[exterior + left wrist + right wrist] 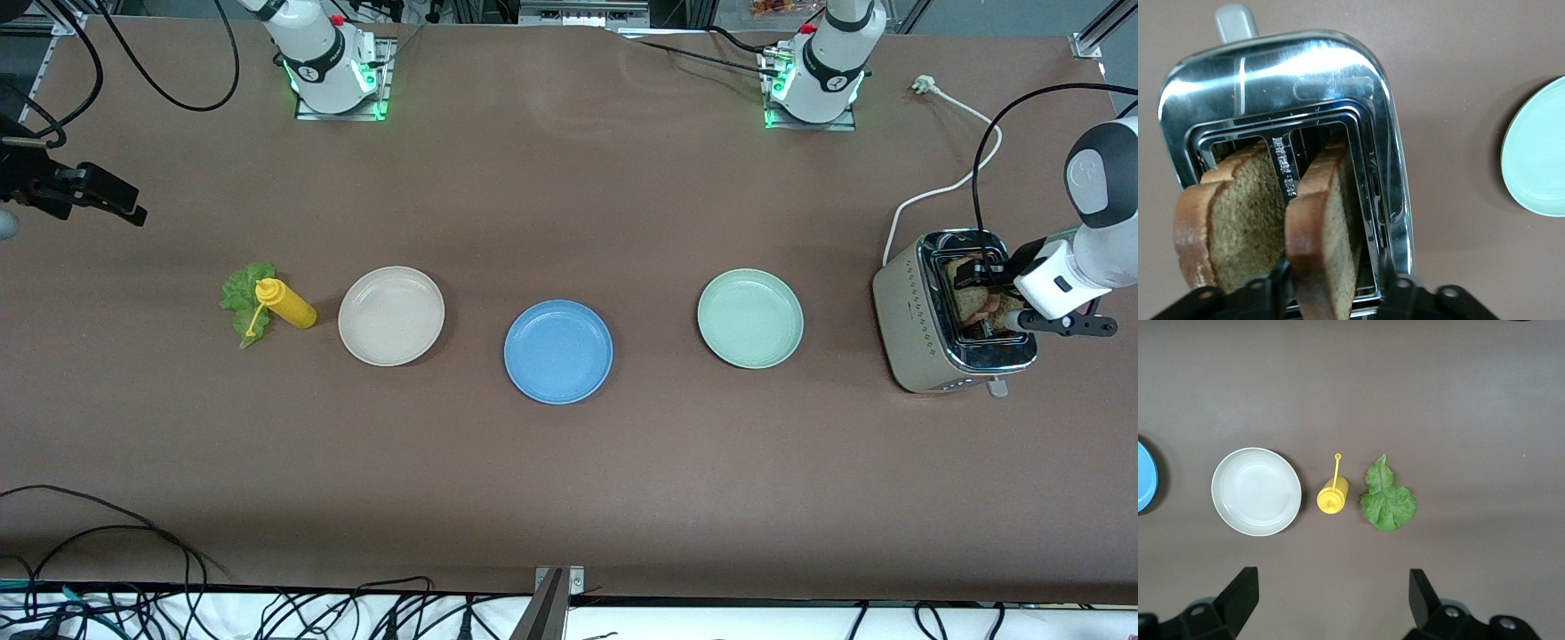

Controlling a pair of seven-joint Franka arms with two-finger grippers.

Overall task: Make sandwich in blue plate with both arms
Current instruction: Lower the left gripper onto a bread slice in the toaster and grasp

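Observation:
Two brown bread slices (1245, 220) stand in the slots of a beige and chrome toaster (916, 329) at the left arm's end of the table. My left gripper (1333, 270) is open over the toaster (1385, 100), with its fingers on either side of one slice (1328, 220); it also shows in the front view (987, 293). The blue plate (558, 351) lies empty at mid table. A green lettuce leaf (238, 298) lies at the right arm's end and shows in the right wrist view (1386, 500). My right gripper (1331, 593) is open and empty, high over the table at that end (116, 203).
A yellow squeeze bottle (286, 304) stands beside the lettuce. A beige plate (391, 316) sits between it and the blue plate. A pale green plate (749, 317) sits between the blue plate and the toaster. The toaster's white cord (942, 191) trails toward the left arm's base.

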